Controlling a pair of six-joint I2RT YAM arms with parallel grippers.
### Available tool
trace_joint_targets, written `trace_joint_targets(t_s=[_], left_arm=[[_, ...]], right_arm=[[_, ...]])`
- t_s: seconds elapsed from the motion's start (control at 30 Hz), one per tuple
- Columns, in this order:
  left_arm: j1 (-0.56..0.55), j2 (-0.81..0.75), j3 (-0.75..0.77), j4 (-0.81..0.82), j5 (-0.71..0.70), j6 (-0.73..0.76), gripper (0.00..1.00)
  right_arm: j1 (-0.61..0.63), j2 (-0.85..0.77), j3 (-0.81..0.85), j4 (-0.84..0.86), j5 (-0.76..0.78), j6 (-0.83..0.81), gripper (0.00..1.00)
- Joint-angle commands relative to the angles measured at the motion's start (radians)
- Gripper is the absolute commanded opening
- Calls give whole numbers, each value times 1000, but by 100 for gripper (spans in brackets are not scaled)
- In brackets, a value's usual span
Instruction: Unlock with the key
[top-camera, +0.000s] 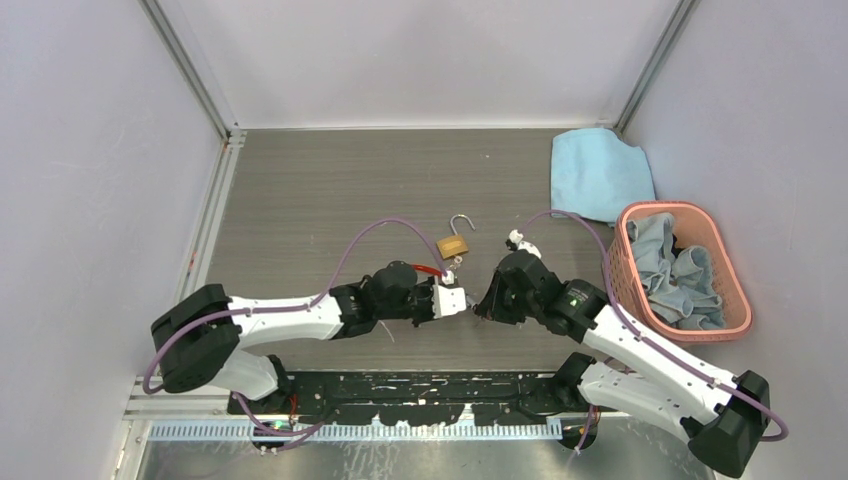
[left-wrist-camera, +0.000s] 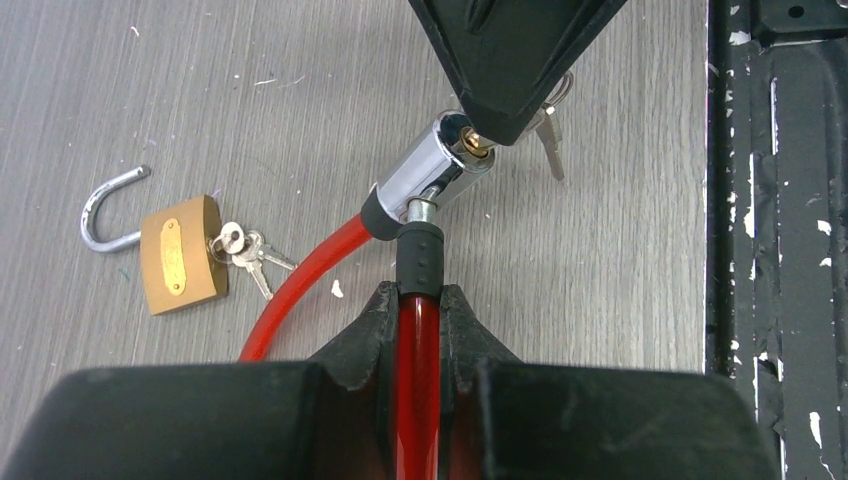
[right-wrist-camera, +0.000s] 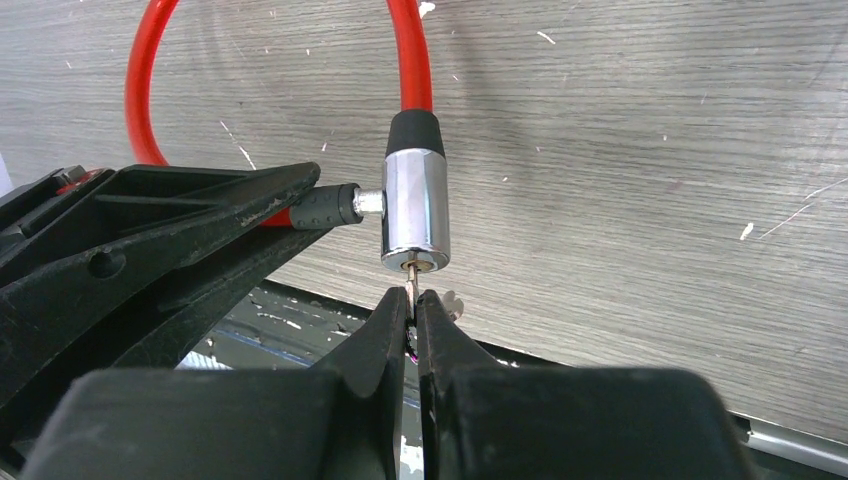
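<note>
— State of the right gripper (right-wrist-camera: 412, 300)?
— Pinched tight on the key (right-wrist-camera: 411, 278). The blade sits in the end of the chrome lock barrel (right-wrist-camera: 416, 205), right at the fingertips. The rest of the bunch hangs beside one finger.
— And the left gripper (left-wrist-camera: 418, 296)?
— Clamped on the red cable (left-wrist-camera: 300, 270), with the barrel directly ahead of its tips.
— Anything else noted?
— A brass padlock (left-wrist-camera: 180, 255), shackle open and keys in it, lies on the table (left-wrist-camera: 600, 280) just beyond the left gripper, apart from it.
</note>
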Motion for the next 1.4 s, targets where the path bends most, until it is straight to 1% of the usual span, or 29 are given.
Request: trace_joint_targets(t_s=[0.0,0.17,0.3,0.53,0.7,0.83,0.9,0.97,1.13,1.37], left_arm=[[6,-44,-15,-14,-27,-4,0],[5,-64,-20,-82,-37,34,0],[5,-113,-54,-121,-25,65,0],[6,-172,-72,-189,-23,83,0],[4,-186,-63,-247,-120,63,0],[5,-227,-74,-255,-184,26,0],[5,-259,-85,-280,-168,9,0],[5,-299,-105,-270,-157,-1,0],[5,-375,-141,-269,-178,-17,0],[4,-405,-154,-288,-196,-56,0]], right_arm=[[-5,10,37,-9,52,-16,1],[-5,14,38,-10,58,-23,1],[-5,30,35,1,61,-29,1],[-5,79,47,35,47,-35,1],[-6,95,67,25,72,-59,1],[-5,133,78,26,96,-74,1],[-5,154,74,48,88,-75,1],[-5,173,73,76,72,-72,1],[-5,207,91,129,48,-72,1],[-5,297,139,214,9,-82,1]])
